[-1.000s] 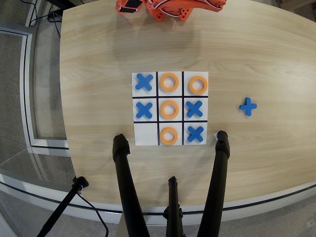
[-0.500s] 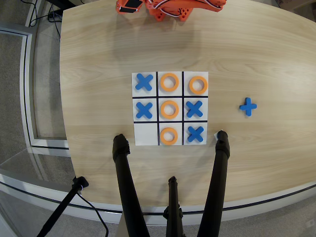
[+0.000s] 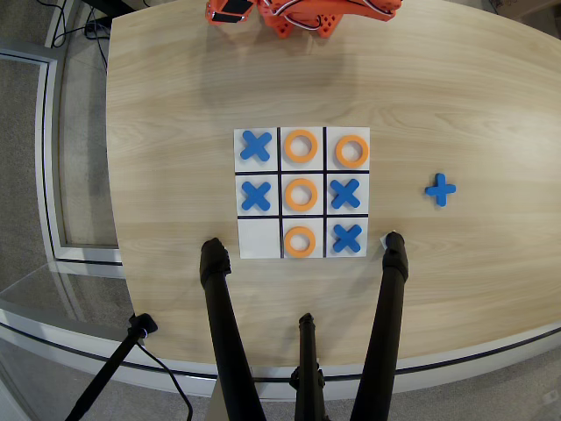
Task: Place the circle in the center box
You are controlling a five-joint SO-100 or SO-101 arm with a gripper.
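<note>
The white 3x3 board [image 3: 259,238] lies in the middle of the wooden table. An orange ring [image 3: 301,195] lies flat in the center box. Other orange rings lie in the top middle cell [image 3: 301,146], the top right cell [image 3: 351,151] and the bottom middle cell [image 3: 300,241]. Blue crosses fill the top left [image 3: 255,146], middle left [image 3: 255,195], middle right [image 3: 345,193] and bottom right [image 3: 348,238] cells. The bottom left cell is bare. The orange arm [image 3: 298,16] is folded at the table's far edge, well away from the board. Its gripper is cut off by the frame edge, so its jaws cannot be judged.
One blue cross [image 3: 441,189] lies on the table to the right of the board. Black tripod legs [image 3: 219,307] [image 3: 391,298] stand at the near edge, just below the board. The table's left edge [image 3: 112,175] drops to the floor.
</note>
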